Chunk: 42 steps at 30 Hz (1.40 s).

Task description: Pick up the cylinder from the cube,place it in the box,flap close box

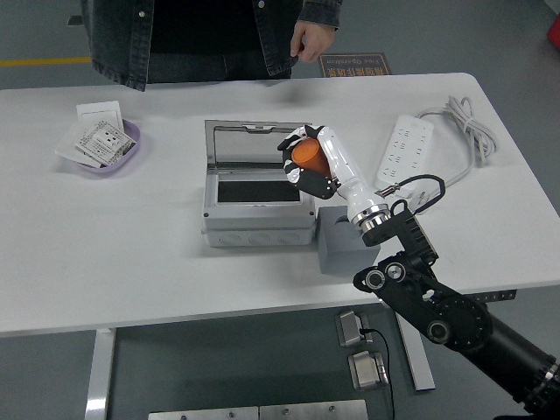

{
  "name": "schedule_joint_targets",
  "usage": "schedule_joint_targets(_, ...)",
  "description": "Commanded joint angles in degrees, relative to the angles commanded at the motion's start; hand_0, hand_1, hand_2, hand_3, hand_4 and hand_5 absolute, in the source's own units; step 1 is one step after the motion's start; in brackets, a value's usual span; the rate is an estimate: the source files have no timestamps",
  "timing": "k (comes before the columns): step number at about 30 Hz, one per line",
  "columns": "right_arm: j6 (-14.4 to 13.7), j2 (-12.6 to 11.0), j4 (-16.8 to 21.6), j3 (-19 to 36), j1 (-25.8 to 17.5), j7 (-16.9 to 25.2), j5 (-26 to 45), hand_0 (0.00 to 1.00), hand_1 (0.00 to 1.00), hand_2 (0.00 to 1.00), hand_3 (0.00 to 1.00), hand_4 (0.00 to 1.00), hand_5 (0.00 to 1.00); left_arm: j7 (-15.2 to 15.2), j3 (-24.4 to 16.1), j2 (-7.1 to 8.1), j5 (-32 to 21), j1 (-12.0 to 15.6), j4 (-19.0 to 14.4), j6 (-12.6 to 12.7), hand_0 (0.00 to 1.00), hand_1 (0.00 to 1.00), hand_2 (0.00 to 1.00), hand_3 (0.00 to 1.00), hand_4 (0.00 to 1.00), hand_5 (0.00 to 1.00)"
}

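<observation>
My right hand [308, 162] is shut on the orange cylinder [305, 155] and holds it in the air over the right edge of the grey box [258, 214]. The box stands at the table's middle with its clear flap lid [257, 143] raised upright at the back; its dark inside shows. The grey cube [343, 247] stands just right of the box, partly hidden by my forearm, with nothing on it. My left hand is out of view.
A purple dish [103, 149] with white cards sits at far left. A white power strip [404, 156] with its coiled cord [471, 131] lies at right. A person [201, 35] stands at the table's far side, a hand [312, 38] hanging down.
</observation>
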Motion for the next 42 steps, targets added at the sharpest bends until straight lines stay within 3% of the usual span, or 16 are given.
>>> schedule_joint_targets(18, 4.5, 3.1, -17.0, -15.0, 15.2, -5.1, -3.4, 0.042, 0.122, 0.39, 0.276, 0.002, 0.002, 0.5, -0.9, 0.33, 1.3, -0.1, 0.0, -0.1, 0.612, 0.679, 0.637, 0.63, 0.716, 0.511)
schedule_joint_targets(24, 5.4, 5.1, -19.6, -18.2, 17.7, -5.9, -3.3, 0.045, 0.124, 0.393, 0.276, 0.002, 0.002, 1.1, -1.8, 0.48, 2.5, -0.1, 0.0, -0.2, 0.612, 0.679, 0.637, 0.629, 0.716, 0.511)
schedule_joint_targets(33, 6.3, 5.2, -22.3, -20.9, 20.3, -6.4, -2.9, 0.049, 0.125, 0.392, 0.27, 0.002, 0.002, 1.2, -1.9, 0.69, 2.7, -0.3, 0.0, -0.2, 0.613, 0.679, 0.639, 0.63, 0.716, 0.511)
schedule_joint_targets(40, 8.7, 5.2, -24.1, -23.4, 22.3, -7.4, -4.7, 0.052, 0.13, 0.4, 0.276, 0.002, 0.002, 1.0, -1.5, 0.75, 2.6, -0.6, 0.0, -0.2, 0.614, 0.681, 0.639, 0.63, 0.716, 0.511)
schedule_joint_targets(41, 8.9, 5.2, -24.3, -24.1, 22.5, -7.6, -4.8, 0.064, 0.15, 0.424, 0.352, 0.129, 0.002, 1.0, -1.5, 0.77, 2.6, -0.6, 0.0, -0.2, 0.614, 0.681, 0.639, 0.63, 0.717, 0.511)
schedule_joint_targets(42, 9.1, 5.2, -24.4, -24.6, 22.7, -7.8, -4.8, 0.064, 0.15, 0.424, 0.352, 0.129, 0.002, 1.0, -1.5, 0.8, 2.6, -0.7, 0.0, -0.2, 0.614, 0.681, 0.639, 0.63, 0.717, 0.511)
